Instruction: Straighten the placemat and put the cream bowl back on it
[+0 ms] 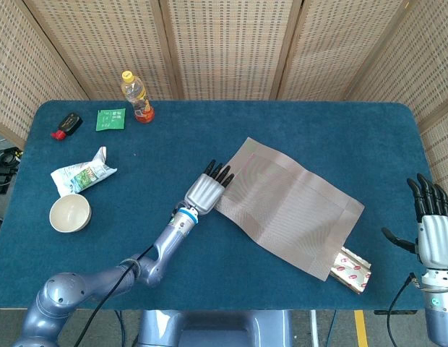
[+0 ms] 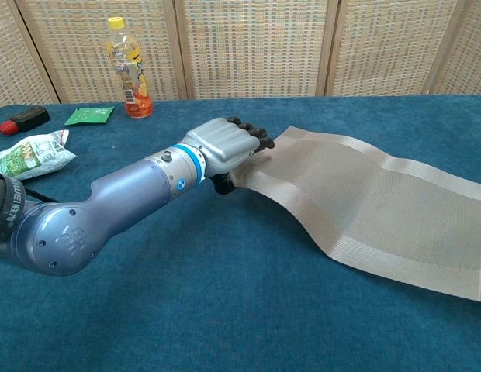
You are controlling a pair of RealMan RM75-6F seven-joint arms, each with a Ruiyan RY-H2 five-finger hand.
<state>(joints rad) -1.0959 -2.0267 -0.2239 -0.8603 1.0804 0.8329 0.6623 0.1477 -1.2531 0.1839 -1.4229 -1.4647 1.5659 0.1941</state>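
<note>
The left hand [image 1: 205, 191] grips the near-left corner of the grey-beige woven placemat [image 1: 293, 206], which lies skewed mid-table, its edge lifted under the fingers [image 2: 252, 133]. The round cream bowl [image 1: 69, 212] sits off the mat, well away at nine o'clock, just beside a crumpled white-and-green snack bag [image 1: 81, 176]. The right hand [image 1: 432, 230], at four o'clock, holds nothing, fingers apart.

My left arm stretches low and forward, my left hand [image 1: 206, 189] palm down, fingers [image 2: 256, 136] curled. My right hand [image 1: 432, 220] is held about level at my side, fingers apart, holding nothing.
</note>
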